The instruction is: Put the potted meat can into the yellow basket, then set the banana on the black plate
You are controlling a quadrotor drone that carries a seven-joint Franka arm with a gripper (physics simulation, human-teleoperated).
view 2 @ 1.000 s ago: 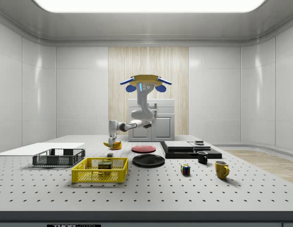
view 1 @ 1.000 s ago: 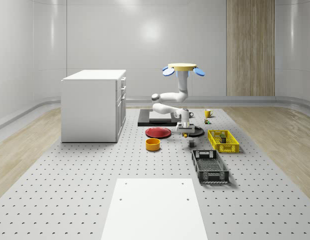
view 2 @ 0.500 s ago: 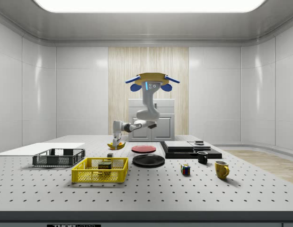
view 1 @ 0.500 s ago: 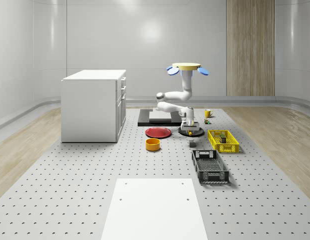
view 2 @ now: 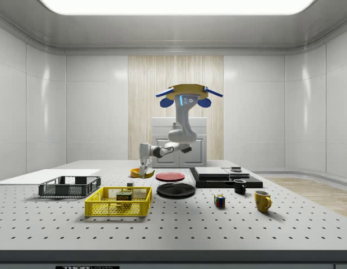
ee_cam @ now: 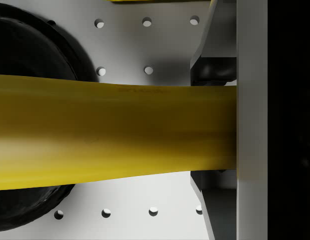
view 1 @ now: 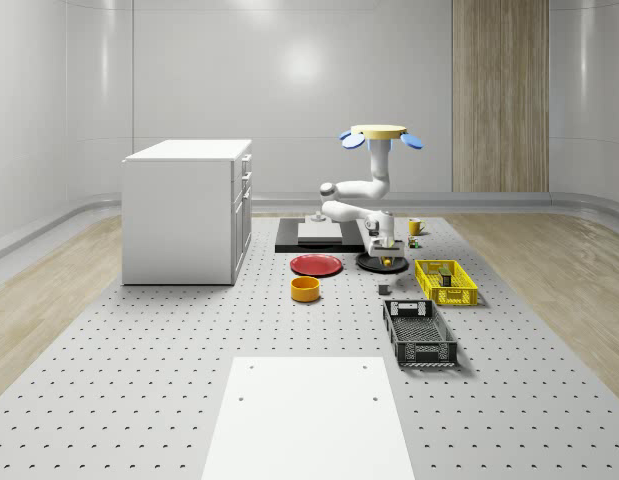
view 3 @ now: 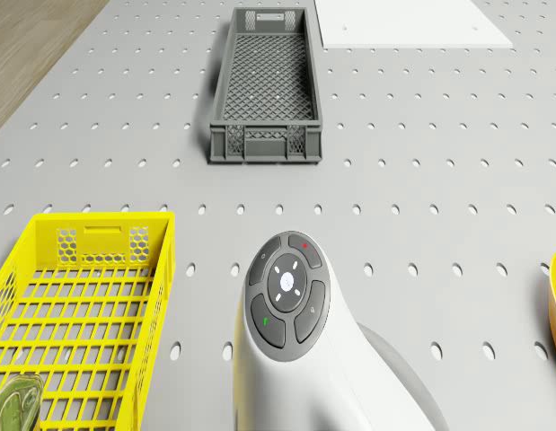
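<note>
My gripper (view 1: 386,255) is shut on the yellow banana (ee_cam: 114,132), which lies crosswise between the two fingers. It hangs low at the rim of the black plate (view 1: 381,264). In the side view the gripper (view 2: 144,171) is just left of the plate (view 2: 176,190), and the wrist view has the plate (ee_cam: 29,50) partly under the banana. The drone (view 1: 380,134) hovers above the plate area. The potted meat can (view 2: 124,196) lies inside the yellow basket (view 2: 118,208), which stands right of the plate in the whole-scene view (view 1: 446,283).
A dark grey crate (view 1: 419,332) stands nearer than the basket. A red plate (view 1: 316,265) and an orange bowl (view 1: 305,289) lie left of the black plate. A white cabinet (view 1: 189,210) is at the left. Two mugs (view 2: 262,200) and a cube (view 2: 219,200) sit at the side view's right.
The drone and arm have carried the banana to the right and farther back in the whole-scene view, from near the small block to the black plate's rim.
</note>
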